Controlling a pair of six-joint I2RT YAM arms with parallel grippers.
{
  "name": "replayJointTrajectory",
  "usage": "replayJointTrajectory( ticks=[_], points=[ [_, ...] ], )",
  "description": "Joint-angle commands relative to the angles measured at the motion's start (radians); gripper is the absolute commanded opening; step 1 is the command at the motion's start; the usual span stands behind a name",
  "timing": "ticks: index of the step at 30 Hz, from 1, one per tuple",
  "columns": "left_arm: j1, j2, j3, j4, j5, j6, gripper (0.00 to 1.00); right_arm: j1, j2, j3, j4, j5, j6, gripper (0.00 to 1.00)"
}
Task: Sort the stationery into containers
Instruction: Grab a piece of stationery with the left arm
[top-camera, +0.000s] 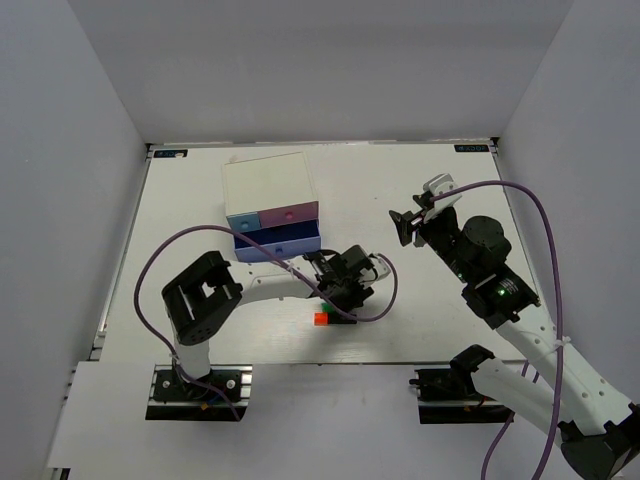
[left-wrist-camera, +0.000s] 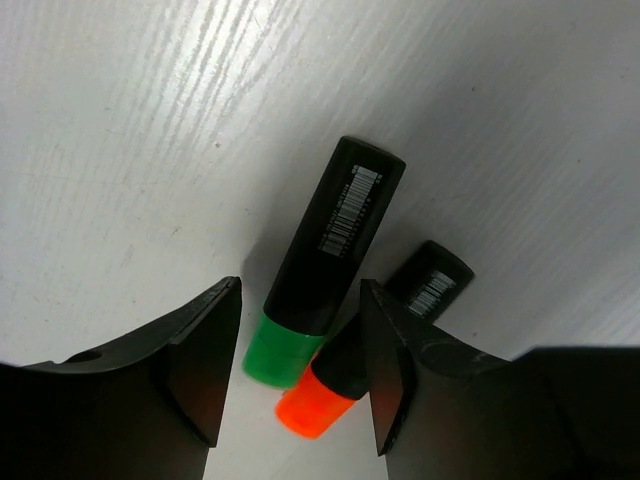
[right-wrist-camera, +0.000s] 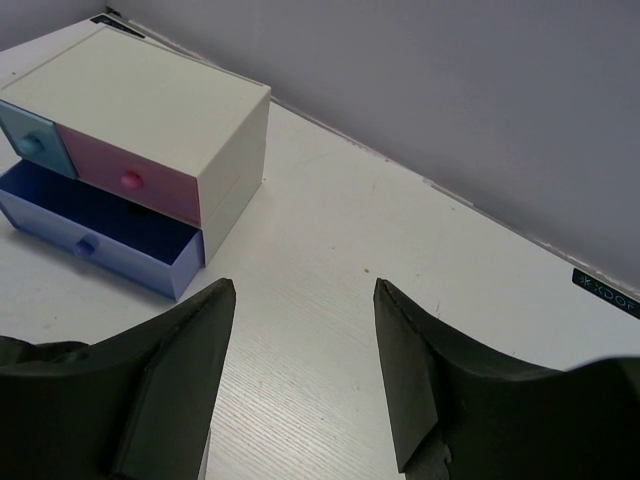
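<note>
Straddling the green marker (left-wrist-camera: 320, 265), left jaws spread wide and holding nothing.
It lies flat on the white tabletop (left-wrist-camera: 150, 120), touching the orange marker (left-wrist-camera: 318, 403); one jaw overlaps that one, so a squeeze may pinch both or flick it aside. Right jaws hang parted, empty, facing the drawer unit (right-wrist-camera: 170, 110), periwinkle drawer (right-wrist-camera: 110, 240) pulled out; pale walls around.

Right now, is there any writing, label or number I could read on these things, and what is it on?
Only one thing here is legible.
Green-ended marker: white barcode label, print too small to read.
Orange-ended marker: white barcode label, also too small to read.
Left black sticker and right black sticker, at the far corners of the table: white marks, blurred on the left one, reading "XDOF" on the right one.
Drawer unit: no writing visible.
</note>
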Motion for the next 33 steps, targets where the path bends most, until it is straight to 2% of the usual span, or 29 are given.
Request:
replayJointTrajectory(
  ticks=[1, 8, 11, 14, 16, 17, 18, 19, 20, 21, 24, 28, 30, 33],
  points=[
    [-0.017, 0.011, 0.029, -0.015, 0.011, 0.025, 0.61, -0.002, -0.014, 0.0, 0.05, -0.007, 0.012, 0.64],
    [-0.017, 0.03, 0.029, -0.024, 0.013, 0.035, 0.59, -0.005, -0.015, -0.003, 0.048, -0.01, 0.012, 0.64],
    [-0.017, 0.04, 0.029, -0.024, -0.025, 0.035, 0.54, -0.002, -0.015, -0.006, 0.05, -0.012, 0.012, 0.64],
    [-0.017, 0.04, 0.029, -0.024, -0.053, 0.035, 0.48, -0.004, -0.02, -0.008, 0.05, -0.017, 0.012, 0.64],
    [-0.017, 0.04, 0.029, -0.024, -0.077, 0.025, 0.34, -0.001, -0.026, -0.011, 0.052, -0.015, 0.01, 0.64],
    [-0.017, 0.04, 0.029, -0.024, -0.078, 0.025, 0.34, -0.002, -0.026, -0.009, 0.052, -0.012, 0.01, 0.64],
    [-0.017, 0.031, 0.029, -0.024, -0.09, 0.025, 0.28, -0.002, -0.031, -0.014, 0.053, -0.01, 0.012, 0.66],
    [-0.017, 0.031, 0.029, -0.024, -0.09, 0.025, 0.26, -0.002, -0.031, -0.017, 0.055, -0.006, 0.009, 0.72],
    [-0.017, 0.031, 0.029, -0.024, -0.104, 0.025, 0.25, -0.004, -0.035, -0.018, 0.061, 0.012, 0.012, 0.87],
    [-0.017, 0.021, 0.029, -0.024, -0.125, 0.025, 0.2, -0.002, -0.04, -0.019, 0.064, 0.017, 0.013, 0.9],
    [-0.017, -0.009, 0.011, -0.034, -0.177, 0.025, 0.12, -0.002, -0.051, -0.022, 0.065, 0.023, 0.01, 0.9],
    [0.01, -0.057, -0.028, -0.001, -0.177, 0.045, 0.11, -0.002, -0.052, -0.025, 0.064, 0.026, 0.009, 0.9],
    [0.01, -0.086, -0.028, -0.001, -0.235, 0.068, 0.09, -0.004, -0.057, -0.025, 0.064, 0.025, 0.009, 0.9],
    [0.036, -0.12, -0.017, -0.015, -0.246, 0.107, 0.11, -0.002, -0.069, -0.025, 0.064, 0.025, 0.006, 0.9]
  ],
)
